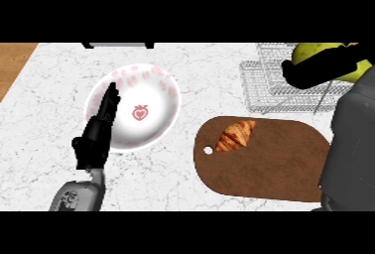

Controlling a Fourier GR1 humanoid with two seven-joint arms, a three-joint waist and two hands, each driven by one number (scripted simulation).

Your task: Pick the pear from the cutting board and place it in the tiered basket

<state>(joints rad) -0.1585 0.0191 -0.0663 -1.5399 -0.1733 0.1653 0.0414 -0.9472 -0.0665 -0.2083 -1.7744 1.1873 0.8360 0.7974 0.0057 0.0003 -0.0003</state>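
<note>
A yellow-green pear is held up at the top right, over the wire tiered basket. My right hand is curled round it, and its fingers hide the pear's lower part. The brown cutting board lies at the lower right with only a croissant on it. My left hand rests open at the left, fingers straight and pointing up over the white plate.
The white plate has a pink strawberry pattern and sits left of centre on the marble counter. My right forearm covers the board's right edge. A wooden surface shows at the far left. A dark object lies at the back edge.
</note>
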